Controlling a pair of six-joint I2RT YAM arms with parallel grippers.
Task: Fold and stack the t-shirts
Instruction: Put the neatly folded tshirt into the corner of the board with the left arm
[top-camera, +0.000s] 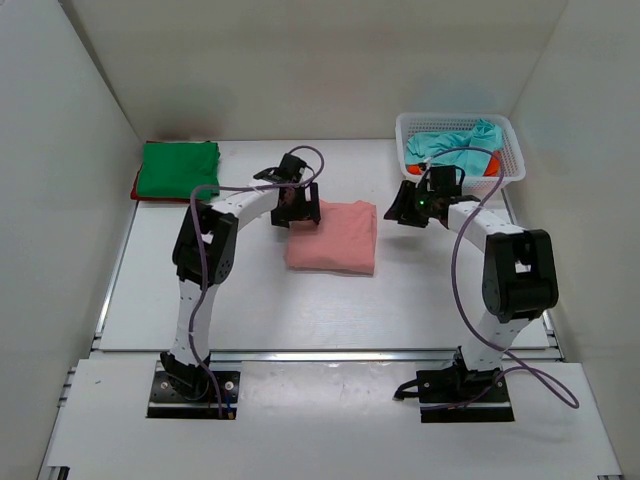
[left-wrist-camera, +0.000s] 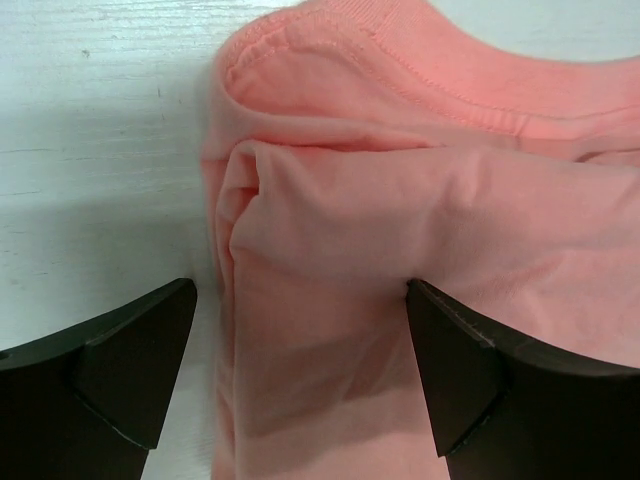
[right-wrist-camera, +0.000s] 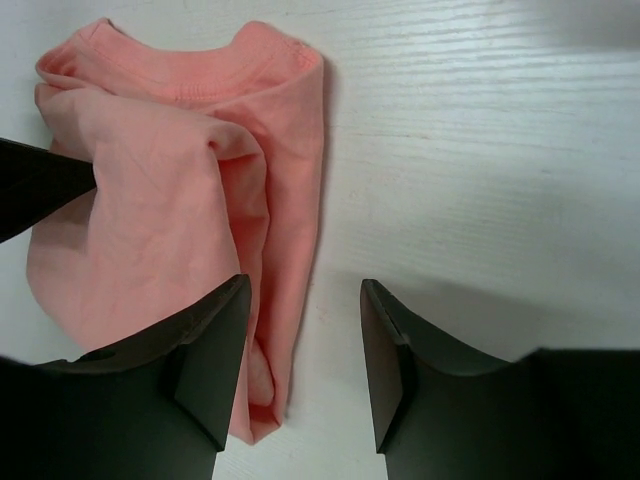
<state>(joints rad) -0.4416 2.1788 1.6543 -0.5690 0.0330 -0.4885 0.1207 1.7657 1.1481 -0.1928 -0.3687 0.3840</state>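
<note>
A salmon pink t-shirt (top-camera: 335, 240) lies folded into a small rectangle in the middle of the table, collar showing at one end (left-wrist-camera: 420, 70) (right-wrist-camera: 190, 170). My left gripper (top-camera: 297, 210) (left-wrist-camera: 300, 370) stands open wide at the shirt's far left corner. One finger is over bare table and the other rests on the cloth. My right gripper (top-camera: 405, 210) (right-wrist-camera: 300, 350) is open just off the shirt's right edge, with only the fold's rim and bare table between its fingers. A green t-shirt (top-camera: 178, 168) lies folded on a red one (top-camera: 137, 188) at the back left.
A white mesh basket (top-camera: 510, 140) stands at the back right, holding a crumpled teal t-shirt (top-camera: 455, 145) and an orange-red one (top-camera: 490, 165). White walls close in the table on three sides. The arms' bases sit at the near edge.
</note>
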